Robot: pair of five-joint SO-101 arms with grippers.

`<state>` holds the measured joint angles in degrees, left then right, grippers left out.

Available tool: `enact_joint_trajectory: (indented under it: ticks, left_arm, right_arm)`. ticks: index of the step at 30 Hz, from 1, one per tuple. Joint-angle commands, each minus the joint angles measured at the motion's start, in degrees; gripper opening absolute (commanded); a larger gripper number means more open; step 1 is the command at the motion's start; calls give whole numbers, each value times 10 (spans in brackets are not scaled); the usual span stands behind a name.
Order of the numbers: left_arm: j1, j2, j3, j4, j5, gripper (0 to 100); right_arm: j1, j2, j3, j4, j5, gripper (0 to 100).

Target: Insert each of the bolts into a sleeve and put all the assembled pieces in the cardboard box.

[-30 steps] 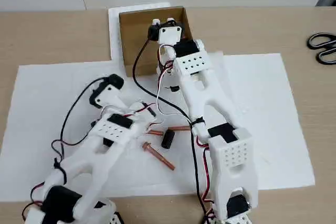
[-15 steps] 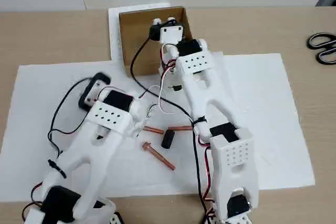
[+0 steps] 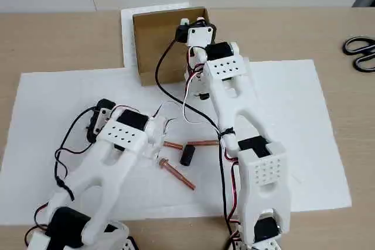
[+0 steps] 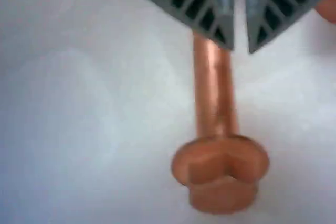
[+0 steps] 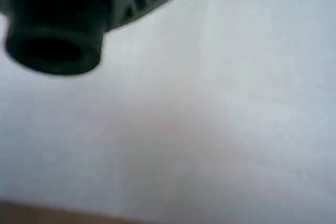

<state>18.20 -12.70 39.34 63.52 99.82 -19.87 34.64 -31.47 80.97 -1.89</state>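
Note:
Three copper bolts lie on the white paper: one [image 3: 172, 144] under my left gripper [image 3: 159, 146], one [image 3: 202, 143] to its right, one [image 3: 177, 175] nearer the front. A loose black sleeve [image 3: 187, 155] lies among them. In the left wrist view the grey fingertips [image 4: 227, 34] stand nearly together just over the shaft of a bolt [image 4: 216, 129] that rests on the paper, head toward the camera. My right gripper [image 5: 68, 9] is shut on a black sleeve [image 5: 52, 51] over the paper, and in the high view it [image 3: 203, 95] hangs just in front of the cardboard box [image 3: 155, 39].
A white paper sheet [image 3: 293, 115] covers most of the wooden table. Scissors [image 3: 360, 51] lie at the far right edge. The right arm stretches from the front edge up to the box, beside the bolts.
My left arm swung its wrist back and left and brought its gripper down over the left bolt. The right arm's wrist shifted slightly right by the box.

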Motion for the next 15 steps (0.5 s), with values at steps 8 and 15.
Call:
enact_joint_trajectory:
  ticks: [8, 15]
  left_arm:
    - [12, -8, -27, 2, -4, 145]
    - [9, -3, 22, -43, -4, 145]
  right_arm:
    - [4, -48, -16, -6, 4, 4]
    - [4, -48, -16, -6, 4, 4]
